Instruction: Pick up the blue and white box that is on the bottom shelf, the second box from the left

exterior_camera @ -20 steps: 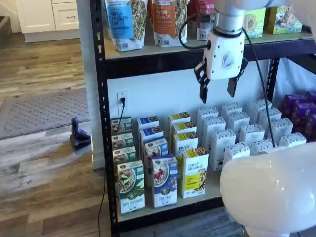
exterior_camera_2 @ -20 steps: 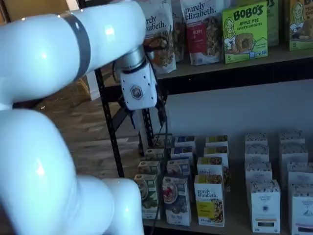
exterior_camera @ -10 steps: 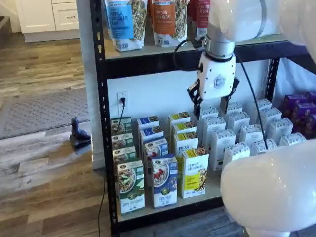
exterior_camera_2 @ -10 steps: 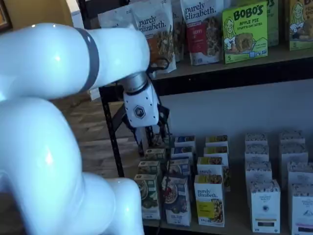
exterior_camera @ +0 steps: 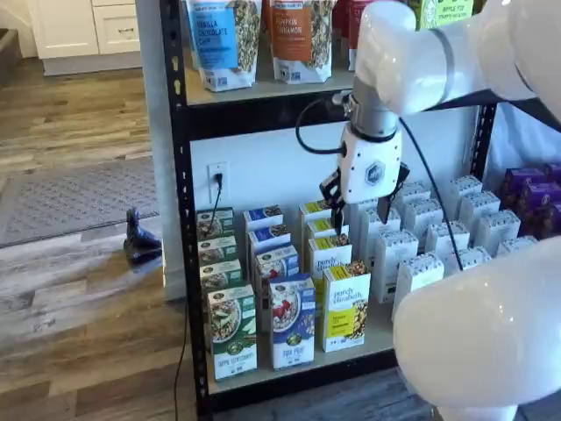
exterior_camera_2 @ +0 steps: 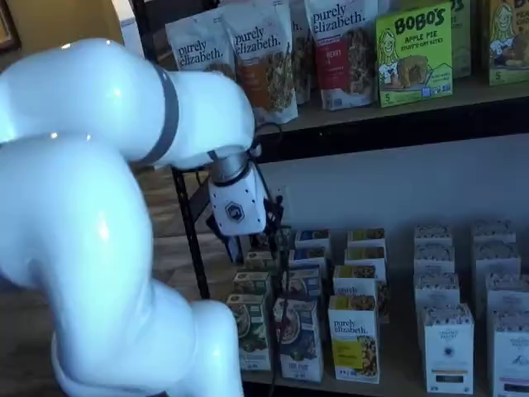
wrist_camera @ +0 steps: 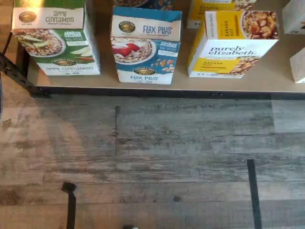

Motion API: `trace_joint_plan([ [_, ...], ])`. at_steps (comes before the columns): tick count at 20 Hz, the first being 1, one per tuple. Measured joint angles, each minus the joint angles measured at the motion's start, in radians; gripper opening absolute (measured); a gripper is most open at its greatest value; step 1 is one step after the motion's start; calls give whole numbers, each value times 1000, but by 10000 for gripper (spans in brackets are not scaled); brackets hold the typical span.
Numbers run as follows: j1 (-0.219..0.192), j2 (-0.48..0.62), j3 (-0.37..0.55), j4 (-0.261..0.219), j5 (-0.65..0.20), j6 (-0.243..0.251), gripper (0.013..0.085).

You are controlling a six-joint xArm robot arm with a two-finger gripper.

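Observation:
The blue and white box reads "Flax Plus" and shows a bowl with red berries. It stands upright at the front edge of the bottom shelf, between a green carton and a yellow one. Both shelf views show this box heading its row on the pale deck. My gripper hangs open in front of the rack, above the rows and slightly right of the box, touching nothing. In a shelf view the gripper shows dark fingers below its white body.
A green apple cinnamon carton and a yellow banana nut carton flank the box closely. White cartons and purple boxes fill the right. Granola bags sit on the higher deck. My white arm bulks at the front right.
The gripper has come down and to the left, from the higher deck's beam to just above the bottom shelf's rows. It stays open with nothing in it.

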Motion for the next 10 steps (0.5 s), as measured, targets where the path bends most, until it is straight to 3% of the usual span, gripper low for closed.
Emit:
trace_joint_plan([
  [4, 13, 50, 8, 12, -42, 9, 850],
  [10, 31, 121, 38, -26, -158, 57, 850],
])
